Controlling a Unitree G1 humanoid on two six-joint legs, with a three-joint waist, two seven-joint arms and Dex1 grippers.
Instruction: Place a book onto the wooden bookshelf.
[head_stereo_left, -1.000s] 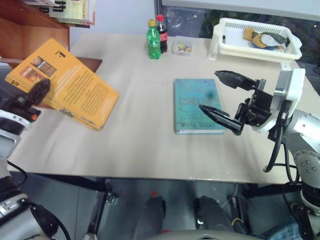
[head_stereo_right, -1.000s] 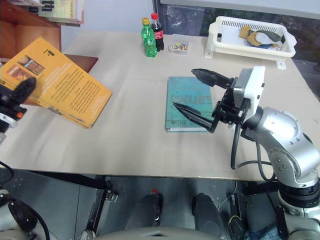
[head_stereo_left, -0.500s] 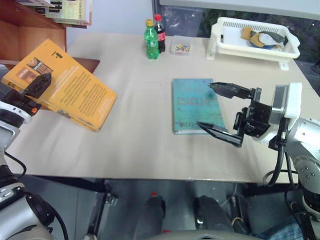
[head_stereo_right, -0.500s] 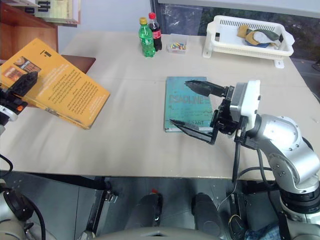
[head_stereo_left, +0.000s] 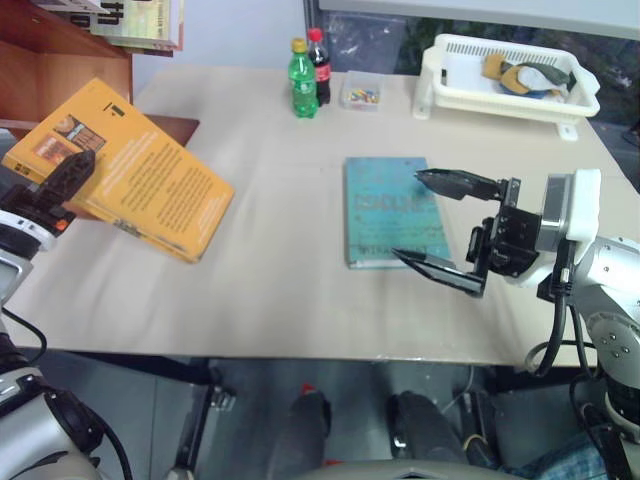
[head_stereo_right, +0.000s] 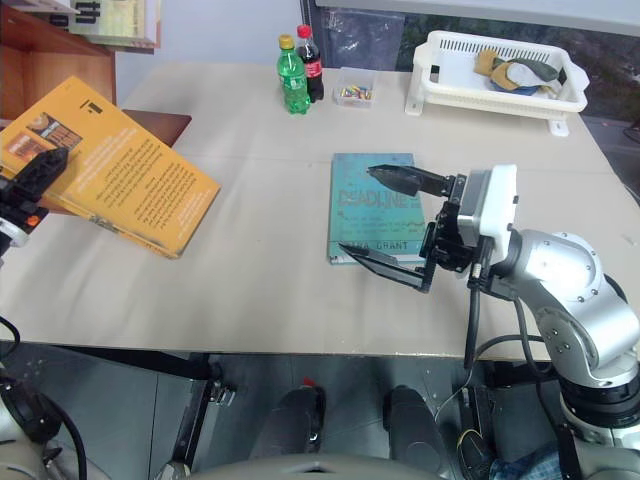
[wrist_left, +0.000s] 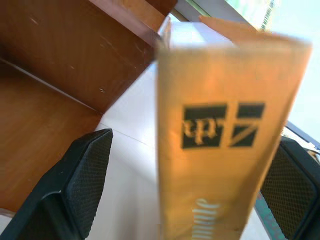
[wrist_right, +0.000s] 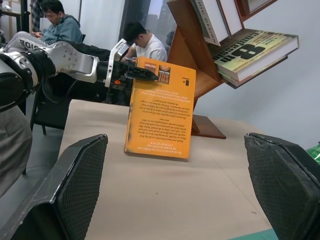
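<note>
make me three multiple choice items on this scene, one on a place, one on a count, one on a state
1. Where does the teal-blue book lie?
A. flat on the table
B. in the white basket
C. on the bookshelf

2. How many bottles stand at the table's far edge?
A. one
B. two
C. four

3. How is the orange-yellow book placed?
A. flat on the table
B. tilted, its near corner down on the table
C. upright in the basket

Answers: 1 A, it lies cover up mid-table. 2 B, one green, one dark with a red cap. 3 B, the left gripper is at its raised end.
</note>
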